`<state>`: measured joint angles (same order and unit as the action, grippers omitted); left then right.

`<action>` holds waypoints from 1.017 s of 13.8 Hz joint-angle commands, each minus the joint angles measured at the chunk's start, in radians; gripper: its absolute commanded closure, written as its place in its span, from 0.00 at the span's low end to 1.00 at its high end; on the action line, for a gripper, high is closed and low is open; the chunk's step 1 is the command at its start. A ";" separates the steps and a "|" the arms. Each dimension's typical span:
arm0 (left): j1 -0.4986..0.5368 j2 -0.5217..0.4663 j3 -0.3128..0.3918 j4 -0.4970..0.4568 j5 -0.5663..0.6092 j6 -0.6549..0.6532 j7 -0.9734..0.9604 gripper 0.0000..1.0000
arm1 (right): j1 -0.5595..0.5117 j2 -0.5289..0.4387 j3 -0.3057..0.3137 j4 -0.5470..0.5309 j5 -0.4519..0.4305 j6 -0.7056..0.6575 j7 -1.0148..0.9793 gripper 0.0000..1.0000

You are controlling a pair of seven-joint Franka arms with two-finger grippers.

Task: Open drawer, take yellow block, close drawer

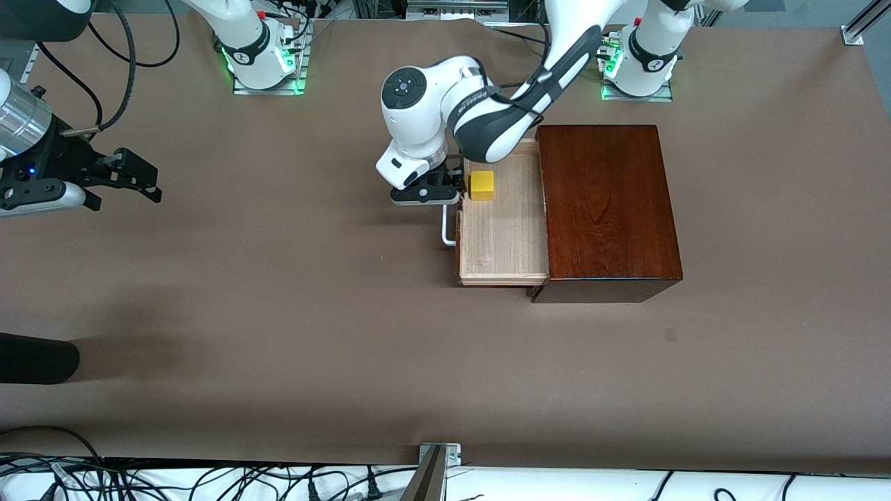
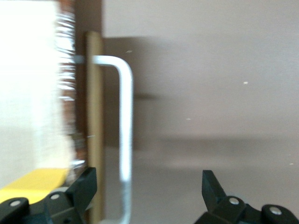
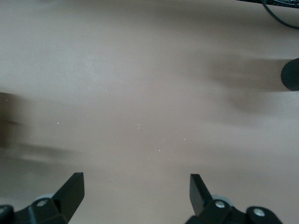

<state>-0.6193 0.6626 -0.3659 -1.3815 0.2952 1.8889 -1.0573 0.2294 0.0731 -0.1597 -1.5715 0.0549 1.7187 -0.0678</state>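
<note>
Drawer (image 1: 502, 229) seen pulled out; yellow block (image 1: 482, 186) lies inside. Left gripper (image 1: 426, 195) spread apart over handle (image 1: 447, 229); shift over block needed. Right gripper (image 1: 124, 182) spread apart, parked above desk (image 1: 278, 313).

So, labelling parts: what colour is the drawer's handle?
White, a plain bar handle on the drawer front; it shows best in the left wrist view.

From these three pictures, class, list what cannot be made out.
- Front view: the left gripper hides the upper end of the white handle.
- Front view: the drawer runs under the wooden box, hiding its inner end.
- Left wrist view: the yellow block is blurred, cut by the edge.
</note>
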 commanded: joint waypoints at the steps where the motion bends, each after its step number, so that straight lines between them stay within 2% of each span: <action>1: 0.064 -0.122 -0.001 -0.007 -0.017 -0.178 0.144 0.00 | -0.004 0.004 -0.001 0.015 0.003 0.005 0.005 0.00; 6: 0.255 -0.270 -0.008 -0.007 -0.025 -0.364 0.437 0.00 | 0.014 0.028 0.005 0.012 0.006 0.062 0.016 0.00; 8: 0.343 -0.314 -0.007 -0.007 -0.086 -0.408 0.541 0.00 | 0.028 0.042 0.003 0.013 0.006 0.065 0.017 0.00; 10: 0.449 -0.351 -0.005 -0.008 -0.155 -0.431 0.638 0.00 | 0.062 0.077 0.005 0.016 -0.001 0.087 0.000 0.00; 12: 0.533 -0.365 -0.001 -0.007 -0.160 -0.432 0.728 0.00 | 0.100 0.083 0.006 0.013 0.003 0.085 0.005 0.00; 13: 0.555 -0.395 0.014 -0.023 -0.168 -0.416 0.794 0.00 | 0.140 0.108 0.006 0.011 -0.004 0.085 0.003 0.00; 14: 0.562 -0.417 0.066 -0.031 -0.175 -0.406 0.850 0.00 | 0.186 0.122 0.008 0.022 -0.006 0.078 0.002 0.00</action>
<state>-0.0825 0.3138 -0.3469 -1.3632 0.1527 1.4655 -0.3078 0.3411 0.1637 -0.1498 -1.5723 0.0560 1.8020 -0.0682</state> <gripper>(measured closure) 0.000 0.000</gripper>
